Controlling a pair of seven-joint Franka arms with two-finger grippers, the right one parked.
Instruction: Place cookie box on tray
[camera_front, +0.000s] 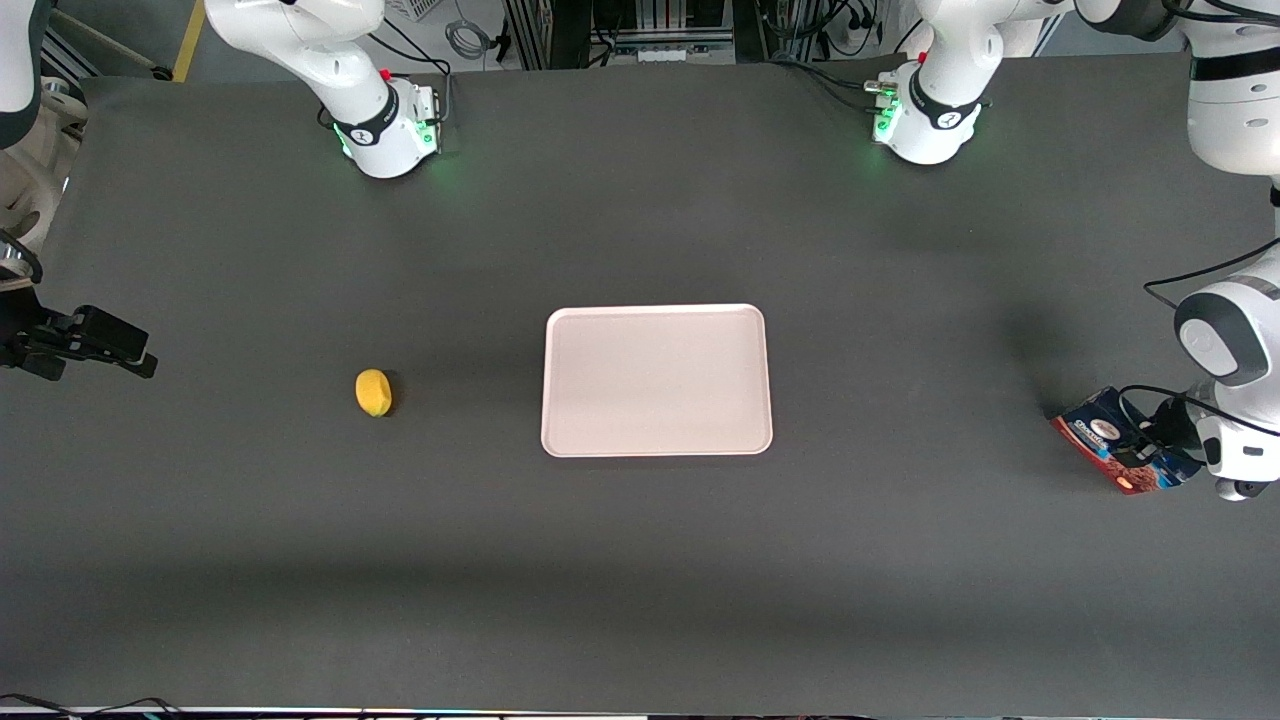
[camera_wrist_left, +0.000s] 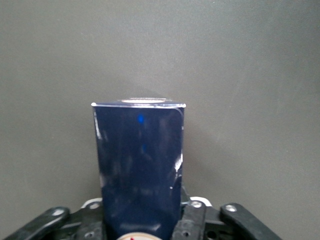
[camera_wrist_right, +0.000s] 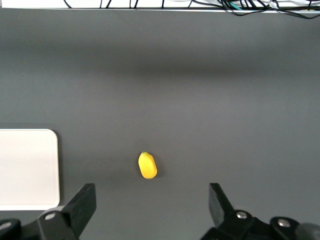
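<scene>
The cookie box (camera_front: 1115, 441), dark navy with a red-brown side and a cookie picture, is at the working arm's end of the table, tilted. My left gripper (camera_front: 1158, 440) is shut on the box. In the left wrist view the box's narrow navy edge (camera_wrist_left: 140, 165) fills the gap between the gripper's (camera_wrist_left: 142, 222) two fingers, which press on its sides. The pale pinkish-white tray (camera_front: 656, 312) lies bare in the middle of the table, well away from the box toward the parked arm. Its corner also shows in the right wrist view (camera_wrist_right: 25, 170).
A small yellow rounded object (camera_front: 373, 392) lies on the dark table between the tray and the parked arm's end; it also shows in the right wrist view (camera_wrist_right: 147, 165). The two arm bases (camera_front: 385, 130) (camera_front: 925, 125) stand at the table's edge farthest from the front camera.
</scene>
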